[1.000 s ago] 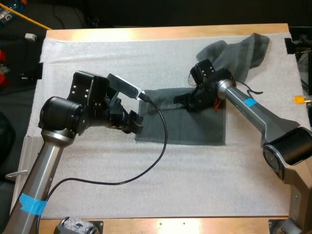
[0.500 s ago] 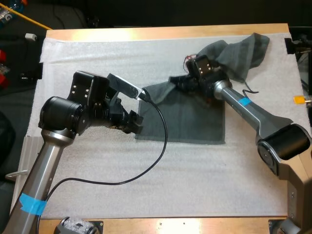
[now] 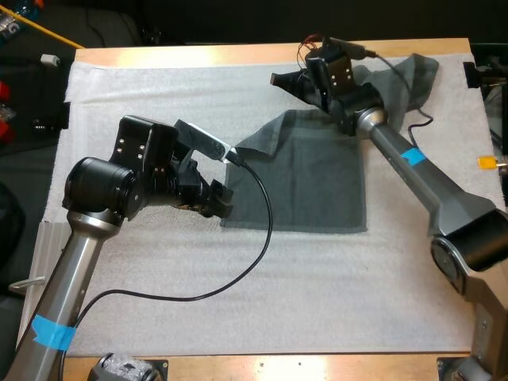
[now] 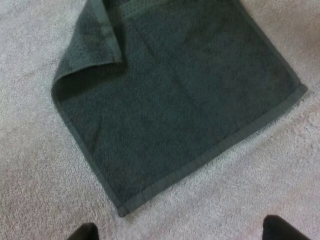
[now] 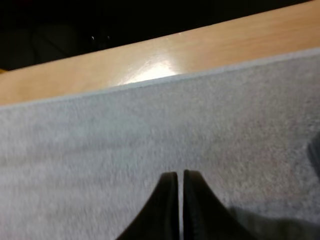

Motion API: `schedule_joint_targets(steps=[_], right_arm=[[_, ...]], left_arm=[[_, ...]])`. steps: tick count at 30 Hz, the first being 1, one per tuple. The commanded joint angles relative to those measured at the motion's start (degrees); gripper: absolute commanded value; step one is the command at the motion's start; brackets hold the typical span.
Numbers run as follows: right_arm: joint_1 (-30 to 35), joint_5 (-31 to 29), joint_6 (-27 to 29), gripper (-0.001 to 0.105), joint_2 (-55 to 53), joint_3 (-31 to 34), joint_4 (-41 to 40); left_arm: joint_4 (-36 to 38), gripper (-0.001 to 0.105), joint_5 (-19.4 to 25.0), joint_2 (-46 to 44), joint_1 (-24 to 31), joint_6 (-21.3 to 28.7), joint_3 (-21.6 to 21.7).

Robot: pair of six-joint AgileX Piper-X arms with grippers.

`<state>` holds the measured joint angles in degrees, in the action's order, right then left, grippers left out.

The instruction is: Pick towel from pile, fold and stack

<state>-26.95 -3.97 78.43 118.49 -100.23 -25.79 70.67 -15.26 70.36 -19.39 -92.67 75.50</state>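
- The towel (image 3: 317, 186) lay flat on the mat (image 3: 159, 278), its far left corner flopped over.
- My left pincer (image 3: 221, 200) stood open at its near left corner; my right pincer (image 3: 279, 79) was closed on nothing near the mat's far edge.
- Folding was in hand, I judged; next, regrip that corner.

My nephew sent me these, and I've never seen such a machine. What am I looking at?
Two robot arms work at a wooden table covered by a white mat. The wide picture looks down from behind them; the other two come from cameras on each arm's wrist. A spread towel lies flat on the mat, one corner flipped over; a crumpled towel sits at the far side. The left gripper is open at the spread towel's edge; the right gripper is shut, empty, above the mat. Nothing is held.
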Motion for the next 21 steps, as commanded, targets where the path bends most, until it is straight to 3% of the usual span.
schedule_joint_targets(steps=[1, 14, 21], right_arm=[[0.09, -0.14, 2.36, 0.0, -1.85, -0.46, -2.53], [-0.35, -0.14, 12.36, 0.0, -13.59, -0.39, -33.35], [-2.08, -0.14, 14.57, 0.0, -21.2, -0.34, -44.05]], left_arm=[[-0.2, 0.062, -0.42, -0.4, -0.15, -0.38, 0.14], [-1.18, 0.062, -0.42, -0.4, -0.15, -0.38, 0.14], [-0.08, 0.062, -0.42, -0.4, -0.15, -0.38, 0.14]])
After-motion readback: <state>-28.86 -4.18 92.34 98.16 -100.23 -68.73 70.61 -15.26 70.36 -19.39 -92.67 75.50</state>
